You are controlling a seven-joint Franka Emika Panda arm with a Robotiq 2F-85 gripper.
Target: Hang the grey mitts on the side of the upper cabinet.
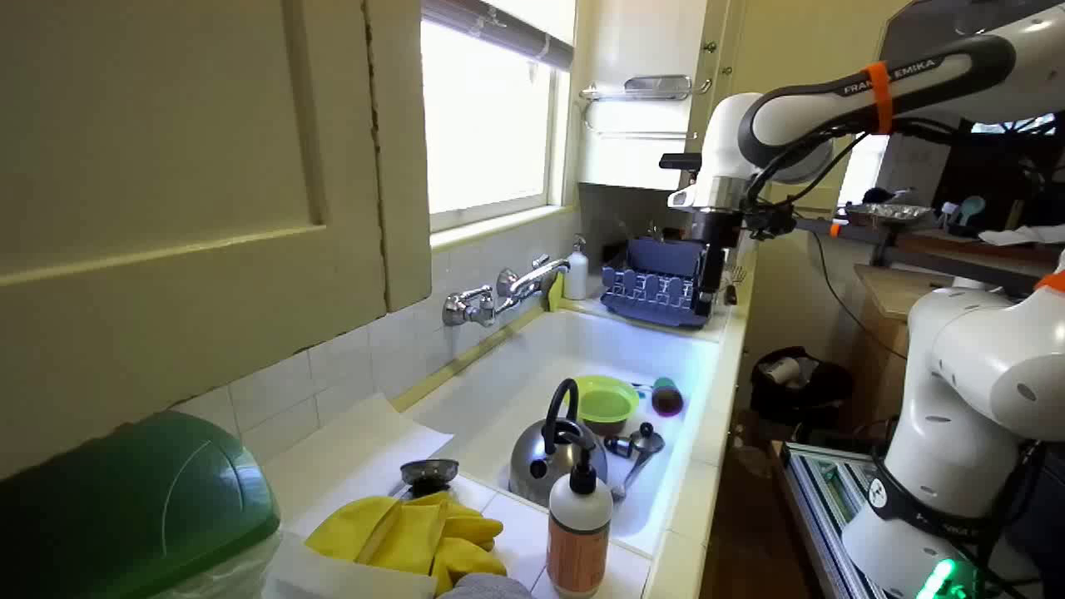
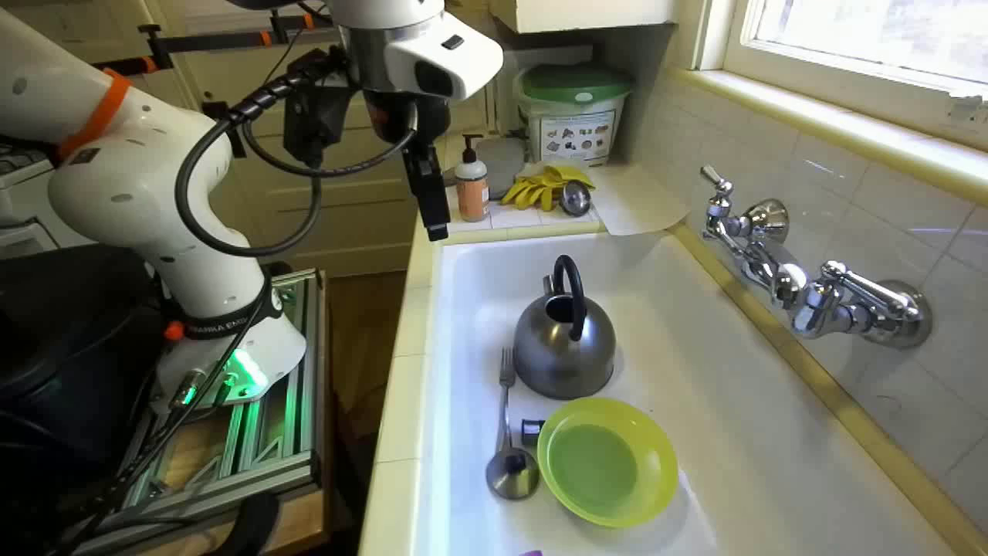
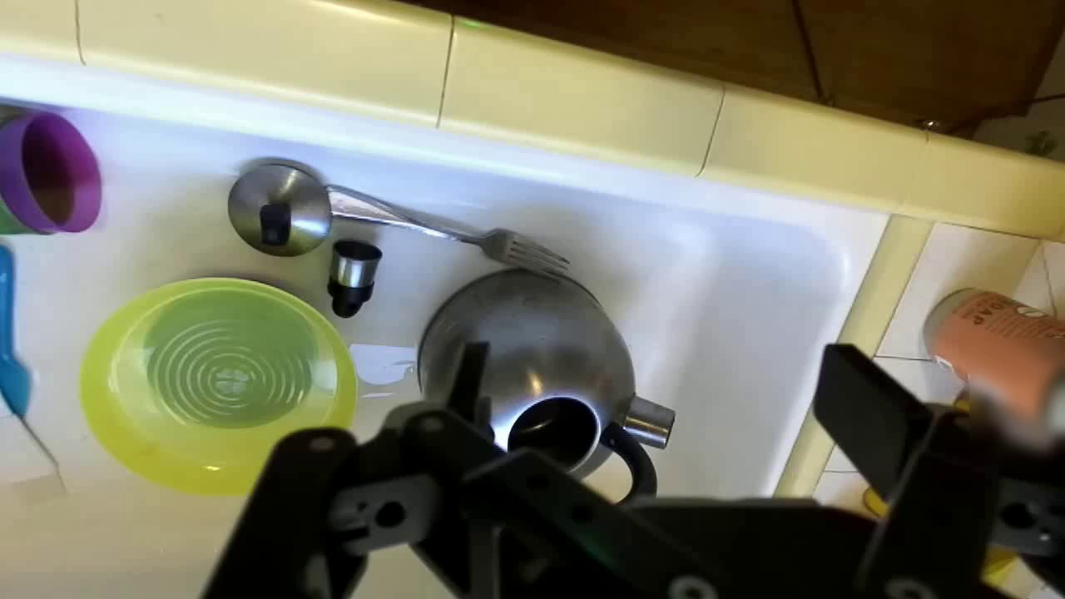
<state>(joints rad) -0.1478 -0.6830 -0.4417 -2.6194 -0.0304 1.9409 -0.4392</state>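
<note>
The grey mitts [image 2: 503,166] lie on the tiled counter at the far end of the sink, behind the soap bottle in an exterior view. Only a grey edge of the mitts [image 1: 487,587] shows at the bottom of an exterior view. The cream upper cabinet [image 1: 191,166] fills the upper left there, with its narrow side edge facing the window; its underside corner [image 2: 583,14] also shows in an exterior view. My gripper [image 3: 654,366] is open and empty, pointing down high above the sink near the kettle. The gripper also shows in both exterior views [image 1: 710,287] [image 2: 437,232], apart from the mitts.
A steel kettle [image 2: 567,347], a green bowl [image 2: 610,463] and utensils lie in the sink. A soap bottle [image 2: 472,181], yellow gloves [image 2: 536,189] and a green-lidded bin [image 2: 575,100] stand around the mitts. A faucet [image 1: 507,291] juts from the wall. A dish rack [image 1: 657,279] stands at the opposite end.
</note>
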